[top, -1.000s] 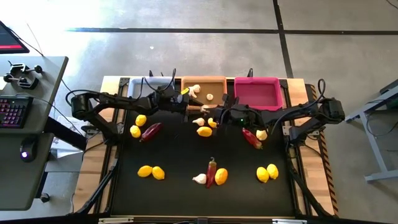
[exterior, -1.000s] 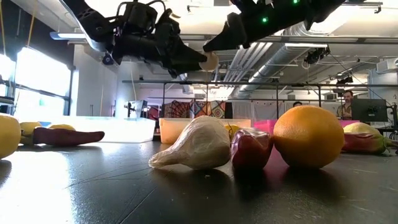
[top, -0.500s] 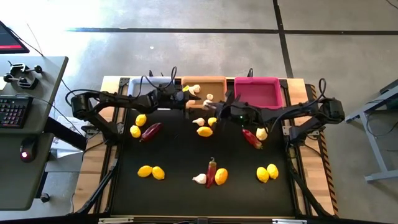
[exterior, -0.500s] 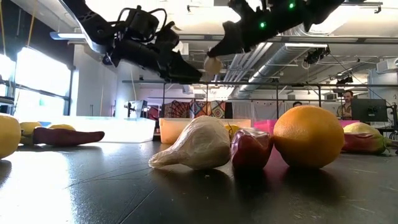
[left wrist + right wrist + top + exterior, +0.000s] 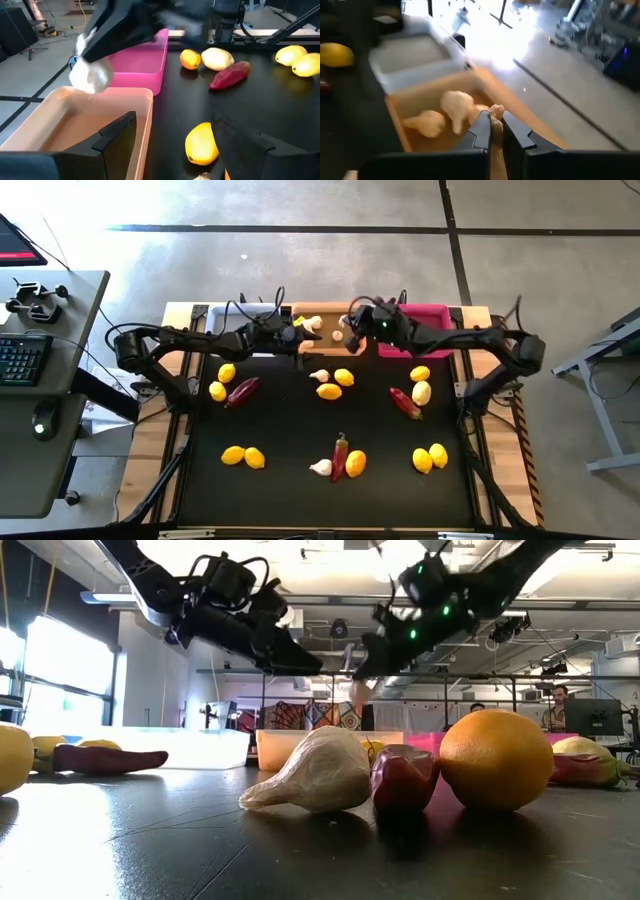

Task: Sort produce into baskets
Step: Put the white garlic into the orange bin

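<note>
On the near counter [image 5: 300,430], lemons [image 5: 245,457], chili peppers [image 5: 340,455] and a garlic bulb [image 5: 320,468] lie in small close groups, with open room between the groups. Farther off, a garlic bulb [image 5: 495,111] is pinched by its stem in the nearly closed right claw [image 5: 494,131] above the orange basket [image 5: 400,117]; it is judged light, dry and brittle-skinned. The left claw [image 5: 172,135] is held open and empty at that basket's rim; clearance there is tight.

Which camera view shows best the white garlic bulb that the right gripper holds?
The left wrist view: the white knobbly garlic bulb hangs unobstructed above the orange plastic basket. The right gripper hides most of it in its own view; the high and low views show only specks.
</note>
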